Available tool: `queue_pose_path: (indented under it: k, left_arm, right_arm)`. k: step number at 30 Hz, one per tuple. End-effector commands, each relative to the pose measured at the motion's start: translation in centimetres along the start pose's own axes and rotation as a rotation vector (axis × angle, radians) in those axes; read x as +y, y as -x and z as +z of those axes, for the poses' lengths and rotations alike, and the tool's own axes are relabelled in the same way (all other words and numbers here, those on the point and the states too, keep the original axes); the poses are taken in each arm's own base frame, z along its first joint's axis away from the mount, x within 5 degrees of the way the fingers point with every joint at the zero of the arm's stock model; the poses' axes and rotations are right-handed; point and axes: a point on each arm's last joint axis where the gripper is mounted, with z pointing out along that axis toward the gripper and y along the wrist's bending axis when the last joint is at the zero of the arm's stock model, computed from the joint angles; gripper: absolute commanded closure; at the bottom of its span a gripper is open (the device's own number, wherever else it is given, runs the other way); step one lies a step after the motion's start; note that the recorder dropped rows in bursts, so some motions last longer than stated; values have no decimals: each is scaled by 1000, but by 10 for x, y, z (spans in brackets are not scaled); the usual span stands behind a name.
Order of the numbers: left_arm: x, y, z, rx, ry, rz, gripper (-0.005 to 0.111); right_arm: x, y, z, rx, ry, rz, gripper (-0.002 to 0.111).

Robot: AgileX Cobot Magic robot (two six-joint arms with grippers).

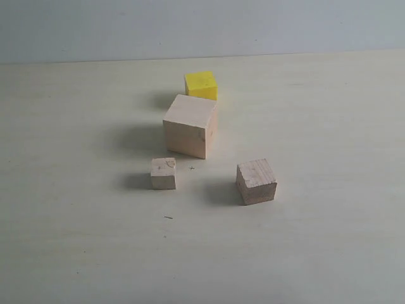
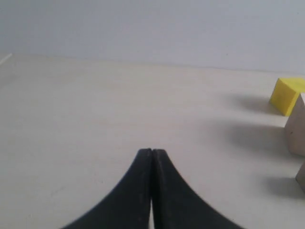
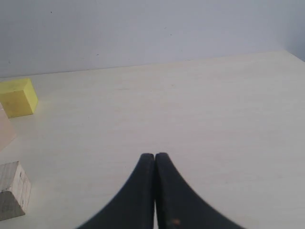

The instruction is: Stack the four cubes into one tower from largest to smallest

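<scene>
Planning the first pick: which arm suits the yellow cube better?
Right, probably, and only narrowly: its wrist view shows the yellow cube clear of the others; the left's shows it partly behind the large cube.

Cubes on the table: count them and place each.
4. The large pale cube stands in the middle, the yellow cube close behind it, the smallest pale cube in front to its left, the brownish cube in front to its right. None stacked; none looks hidden.

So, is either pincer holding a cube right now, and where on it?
Nothing held: left pincer and right pincer are both shut, empty.
</scene>
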Motion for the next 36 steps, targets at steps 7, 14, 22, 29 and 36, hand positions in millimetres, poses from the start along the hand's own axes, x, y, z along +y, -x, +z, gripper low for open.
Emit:
queue_pose_path:
  k: [7,14,22,29,36]
  left_arm:
    - [1,19,-2,-222,11,50,106]
    - [1,20,-3,-231,12,50,106]
    - [1,23,-3,-269,15,51,106]
    - [1,58,-18,-491,-18,-134,106]
    - [-5,127,-25,-462,-27,-130,106]
  right_arm:
    - [0,24,-4,-278,3,-6,108]
    - [0,47,-14,-555,4,-5,108]
    - [0,56,-20,-672,4,-2,108]
    - [-2,82,-39,-860,64,217,108]
    - [4,141,-51,-757,82,218,108]
